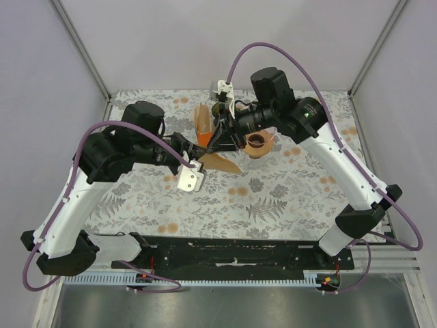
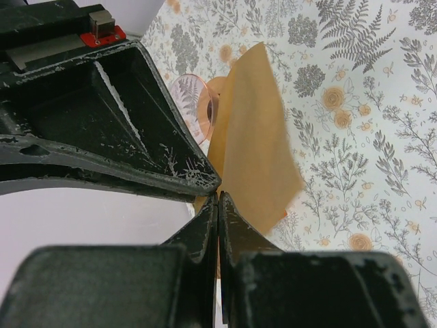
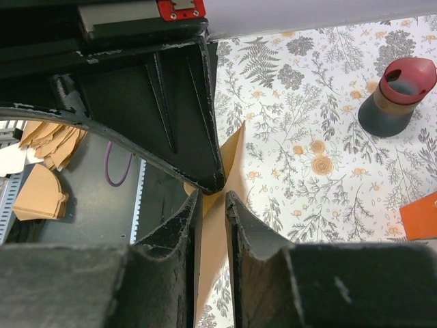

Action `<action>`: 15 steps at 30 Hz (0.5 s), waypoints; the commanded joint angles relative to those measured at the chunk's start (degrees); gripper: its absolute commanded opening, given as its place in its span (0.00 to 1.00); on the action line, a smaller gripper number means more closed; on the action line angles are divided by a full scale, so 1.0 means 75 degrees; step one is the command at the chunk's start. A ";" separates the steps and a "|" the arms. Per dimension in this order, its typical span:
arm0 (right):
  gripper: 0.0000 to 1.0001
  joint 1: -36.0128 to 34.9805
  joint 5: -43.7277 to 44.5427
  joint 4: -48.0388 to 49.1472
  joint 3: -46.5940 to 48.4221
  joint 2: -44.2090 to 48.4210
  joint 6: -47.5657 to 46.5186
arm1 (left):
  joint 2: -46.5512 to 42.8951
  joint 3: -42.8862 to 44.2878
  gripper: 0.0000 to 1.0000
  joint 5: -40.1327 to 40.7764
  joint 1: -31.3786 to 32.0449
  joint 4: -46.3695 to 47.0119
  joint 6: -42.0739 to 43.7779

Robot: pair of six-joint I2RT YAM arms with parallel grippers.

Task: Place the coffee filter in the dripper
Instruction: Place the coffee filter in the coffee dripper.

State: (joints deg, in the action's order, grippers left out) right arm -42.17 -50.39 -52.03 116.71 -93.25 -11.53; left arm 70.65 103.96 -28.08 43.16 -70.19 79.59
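Overall, the floral-patterned table [image 1: 287, 198] carries three task-relevant items. They are grouped near its middle, where the left arm [image 1: 75, 184] and right arm [image 1: 341, 164] converge from either side. An orange holder [image 1: 203, 121] stands at the far side and appears to hold spare filters. Just to its right is the dripper [image 3: 399, 92], a clear, pinkish funnel on a light wooden stand, upright with nothing visible inside it. The coffee filter [image 2: 256, 137], a flat brown paper wedge, is held clear of the table, near the dripper's left side but apart from it. The left gripper [image 2: 218, 198] is clamped on the filter's lower edge, with its fingers pressed together on the paper. The right gripper [image 3: 212, 198] straddles the same filter with a narrow gap between its fingers. Whether its pads actually press the paper cannot be told. Judged from this, the filter has been picked up and is being shared or passed between the two grippers. Opening it out, carrying it over the dripper and seating it in the funnel all remain to be done. In the overhead view the point where the two grippers meet is visible. Each wrist view is largely blocked by the other gripper's dark finger. A pale pink round shape behind the filter in the left wrist view is the dripper.
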 commanded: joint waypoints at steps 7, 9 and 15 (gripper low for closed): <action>0.21 -0.0037 0.0556 -0.0152 0.0107 -0.0152 -0.0056 | -0.0162 -0.0045 0.02 0.0052 0.0058 0.0207 0.0145; 0.25 -0.0060 0.0357 -0.0187 0.0119 -0.0164 -0.0115 | -0.0163 -0.0080 0.02 0.0087 0.0058 0.0195 0.0192; 0.41 -0.0236 0.0402 -0.0281 0.0142 -0.0246 -0.0197 | -0.0174 -0.0104 0.02 0.0204 0.0070 0.0253 0.0286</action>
State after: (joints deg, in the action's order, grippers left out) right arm -42.68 -47.44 -53.39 116.71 -94.39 -12.29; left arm 70.28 103.37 -26.98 43.27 -70.30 79.61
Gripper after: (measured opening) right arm 0.362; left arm 0.025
